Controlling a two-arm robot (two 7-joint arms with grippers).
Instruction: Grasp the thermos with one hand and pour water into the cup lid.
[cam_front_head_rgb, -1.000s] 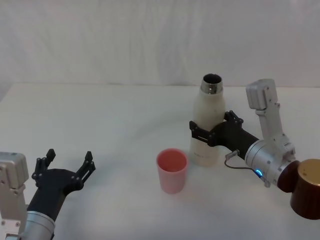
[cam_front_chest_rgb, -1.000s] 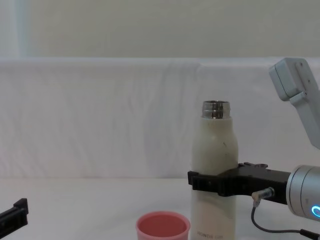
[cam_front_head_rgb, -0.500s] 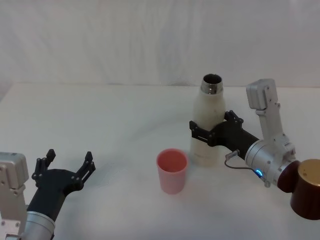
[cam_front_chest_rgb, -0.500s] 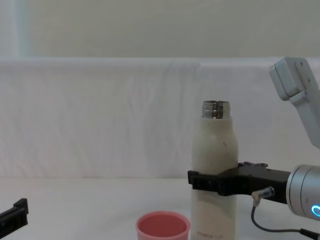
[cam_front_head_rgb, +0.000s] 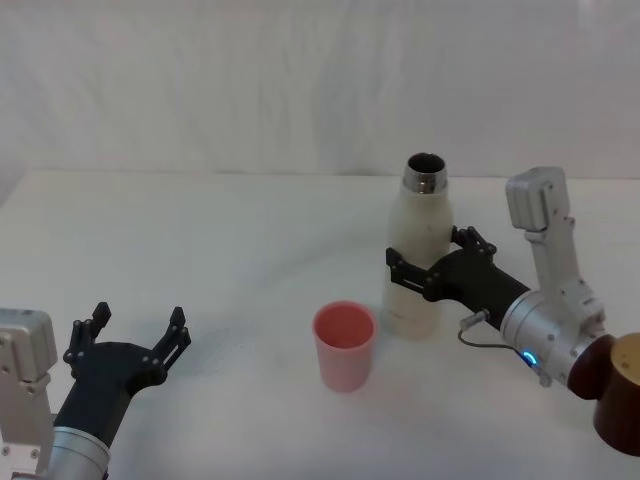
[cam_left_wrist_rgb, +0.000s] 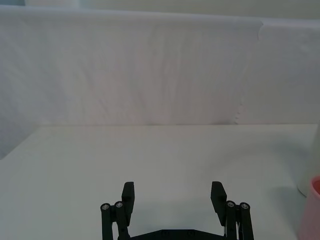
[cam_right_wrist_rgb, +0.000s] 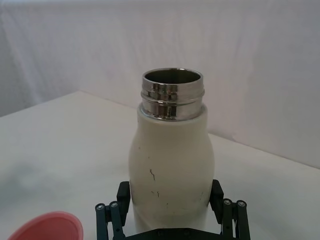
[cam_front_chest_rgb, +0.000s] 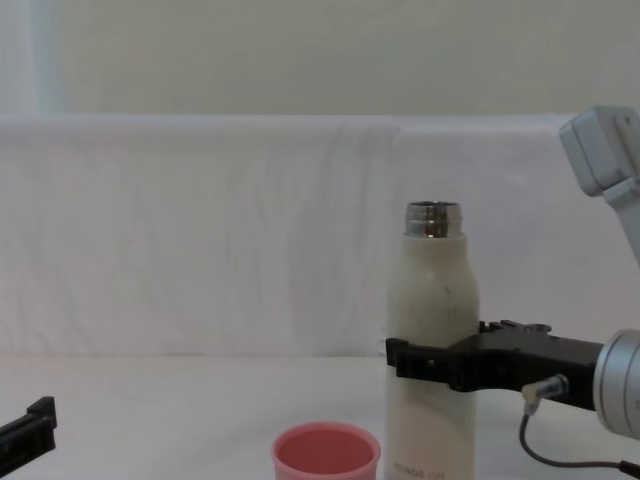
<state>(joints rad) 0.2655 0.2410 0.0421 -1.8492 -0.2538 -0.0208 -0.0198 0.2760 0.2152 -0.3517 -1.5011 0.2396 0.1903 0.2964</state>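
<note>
Thermos (cam_front_head_rgb: 417, 252): cream-white bottle, upright on the white table (cam_front_head_rgb: 220, 250), cap off, steel threaded neck open at the top; standing loose between the two open black fingers of the right gripper (cam_front_head_rgb: 418, 274). In the right wrist view the thermos (cam_right_wrist_rgb: 171, 165) stands between the two fingers, one finger beside each flank, with small dark specks on its wall.

Left gripper (cam_front_head_rgb: 137, 330): nearest the robot, low at the table's near left, well apart from both vessels; fingers spread wide, nothing between them. In the left wrist view the left gripper (cam_left_wrist_rgb: 173, 200) shows bare table between its two raised fingers.

Cup lid (cam_front_head_rgb: 344, 345): salmon-pink cup, upright, mouth up, on the table just beside the thermos, to its left and nearer the robot; not touching the bottle. In the chest view the cup lid (cam_front_chest_rgb: 326, 455) reaches far below the height of the thermos (cam_front_chest_rgb: 432, 340).

Right gripper: open around the thermos from the right side, its arm reaching in from the table's right; in the chest view the right gripper (cam_front_chest_rgb: 425, 362) crosses the bottle at about mid-height, below the shoulder.

Backdrop (cam_front_head_rgb: 300, 80): white cloth wall behind the table's far edge.
</note>
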